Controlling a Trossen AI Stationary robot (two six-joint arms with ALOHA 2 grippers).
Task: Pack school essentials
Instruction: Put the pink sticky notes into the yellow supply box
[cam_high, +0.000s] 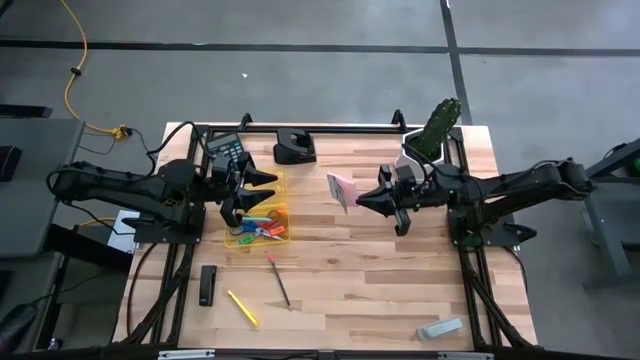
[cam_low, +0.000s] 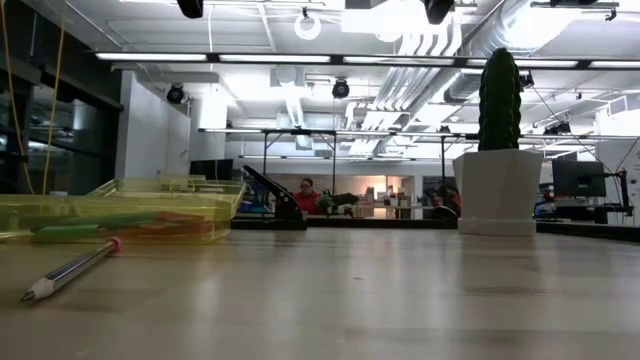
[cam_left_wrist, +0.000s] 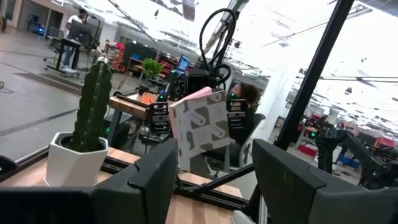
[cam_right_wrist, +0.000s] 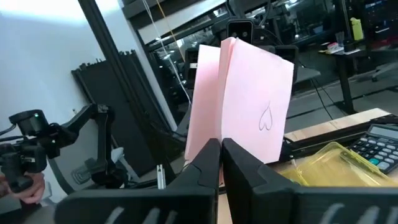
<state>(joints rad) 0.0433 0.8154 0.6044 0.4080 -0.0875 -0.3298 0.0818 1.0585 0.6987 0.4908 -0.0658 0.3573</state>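
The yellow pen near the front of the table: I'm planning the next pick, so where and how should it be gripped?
Grip the yellow pen at its middle, coming straight down from above, fingers closing across its thin shaft. It lies flat and diagonal on bare wood, apart from the pencil and the black bar, so both sides look clear. The open left gripper seems nearer.

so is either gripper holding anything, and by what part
The right gripper is shut on the pink note pad, pinching its lower edge. The left gripper is open, holding nothing.
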